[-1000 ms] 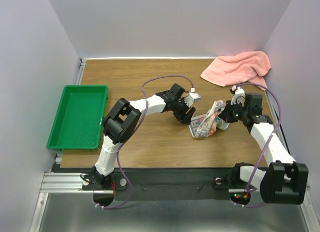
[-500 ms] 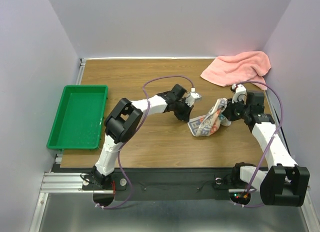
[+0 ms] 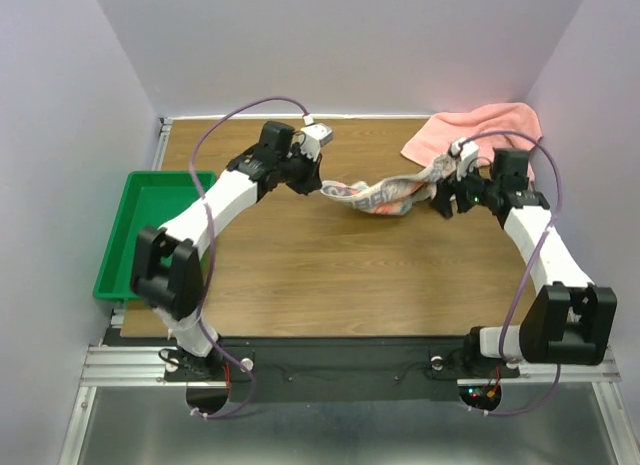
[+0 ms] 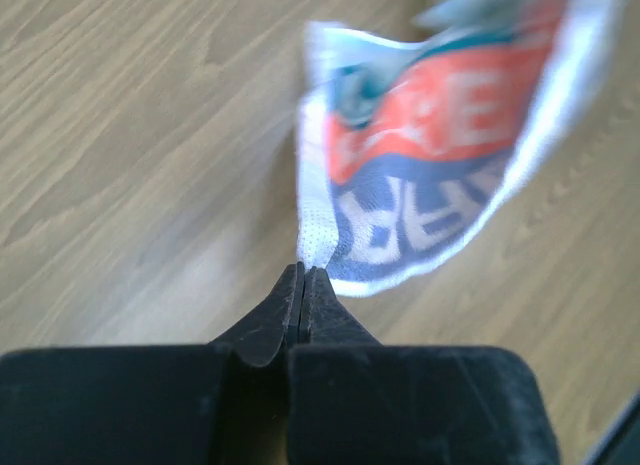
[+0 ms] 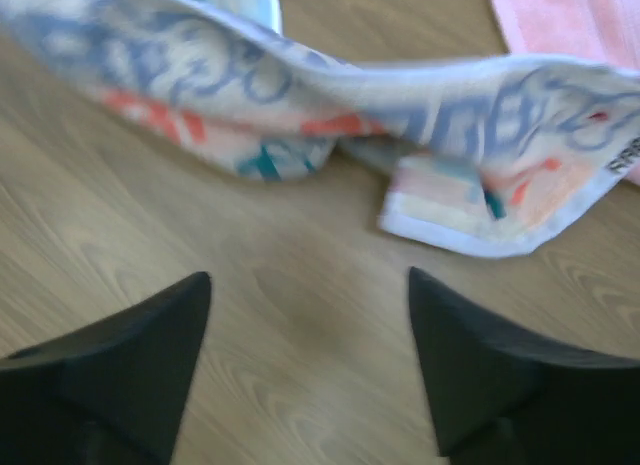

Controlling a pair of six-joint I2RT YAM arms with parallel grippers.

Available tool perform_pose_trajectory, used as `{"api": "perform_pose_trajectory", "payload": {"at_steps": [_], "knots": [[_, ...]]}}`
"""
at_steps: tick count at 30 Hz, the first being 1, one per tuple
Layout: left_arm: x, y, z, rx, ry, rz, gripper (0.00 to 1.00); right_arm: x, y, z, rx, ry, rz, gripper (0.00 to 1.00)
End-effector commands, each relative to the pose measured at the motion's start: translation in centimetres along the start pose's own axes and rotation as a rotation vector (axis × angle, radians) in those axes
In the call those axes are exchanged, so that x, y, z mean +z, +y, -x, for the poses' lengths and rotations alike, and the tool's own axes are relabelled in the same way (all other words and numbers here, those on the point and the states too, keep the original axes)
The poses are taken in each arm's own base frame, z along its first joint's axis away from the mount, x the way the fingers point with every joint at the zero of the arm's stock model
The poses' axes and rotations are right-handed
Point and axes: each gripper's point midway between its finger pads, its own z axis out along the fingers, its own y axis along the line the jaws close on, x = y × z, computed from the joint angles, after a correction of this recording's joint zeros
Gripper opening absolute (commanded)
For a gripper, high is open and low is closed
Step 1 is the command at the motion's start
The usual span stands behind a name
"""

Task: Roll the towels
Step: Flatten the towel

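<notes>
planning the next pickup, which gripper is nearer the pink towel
Right. The right gripper is open just beside the pink towel; the left gripper is farther left, shut on the printed towel.

Printed towel [image 3: 385, 195] stretched long; pink towel [image 3: 485, 133] bunched in far-right corner.

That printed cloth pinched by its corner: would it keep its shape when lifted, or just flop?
Probably floppy: the printed towel sags and creases away from the corner pinched in the left end effector. Likely light, since that thin corner grip alone raises one end. It is unlikely to roll or tip; its other end is still up in the air by the opening right gripper.
</notes>
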Motion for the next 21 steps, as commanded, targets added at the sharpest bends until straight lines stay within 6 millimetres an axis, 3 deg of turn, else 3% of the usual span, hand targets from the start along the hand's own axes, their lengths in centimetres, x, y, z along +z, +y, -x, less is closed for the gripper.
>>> {"api": "perform_pose_trajectory", "payload": {"at_steps": [1,2,3,5,6,8,11,14,15,17,18,19,21], "knots": [[-2.7,-1.3,-6.7,0.027,0.157,0.012,0.0,-1.8,2.1,-8.2,-0.257,0.196,0.056,0.94],[-3.0,-1.4,-8.2,0.02,0.193,0.016,0.0,-2.3,2.2,-10.0,-0.295,0.239,0.047,0.94],[-3.1,-1.4,-11.4,-0.001,0.261,0.014,0.0,-3.0,1.9,-11.8,-0.326,0.303,0.022,0.94],[-4.0,-1.8,-15.0,0.004,0.329,0.016,0.0,-4.2,2.2,-13.2,-0.396,0.332,0.0,0.94],[-4.3,-1.6,-15.8,0.007,0.341,0.026,0.0,-4.5,2.4,-13.3,-0.408,0.334,0.002,0.94],[-5.2,-1.5,-17.0,0.026,0.368,0.043,0.0,-4.9,2.5,-13.0,-0.413,0.334,0.001,0.94],[-5.9,-0.8,-16.7,0.031,0.362,0.084,0.0,-4.4,1.5,-12.2,-0.387,0.349,-0.013,0.89],[-6.0,0.0,-16.3,0.037,0.368,0.121,0.0,-2.2,-0.6,-10.4,-0.253,0.367,-0.009,0.78],[-6.1,0.2,-16.2,0.033,0.369,0.123,0.0,-0.9,-1.1,-11.0,-0.19,0.397,0.017,0.77],[-6.0,0.6,-15.7,0.026,0.365,0.135,0.0,1.2,-3.1,-6.3,-0.13,0.308,0.016,0.77],[-6.0,0.6,-15.7,0.026,0.37,0.136,0.0,2.0,-2.6,-7.1,-0.081,0.317,0.054,0.77],[-6.0,0.7,-15.9,0.024,0.376,0.137,0.0,2.4,-4.0,-3.5,-0.098,0.248,0.029,0.77],[-5.8,0.9,-16.0,0.015,0.379,0.142,0.0,3.9,-5.0,-0.7,-0.023,0.195,0.025,0.78]]}}
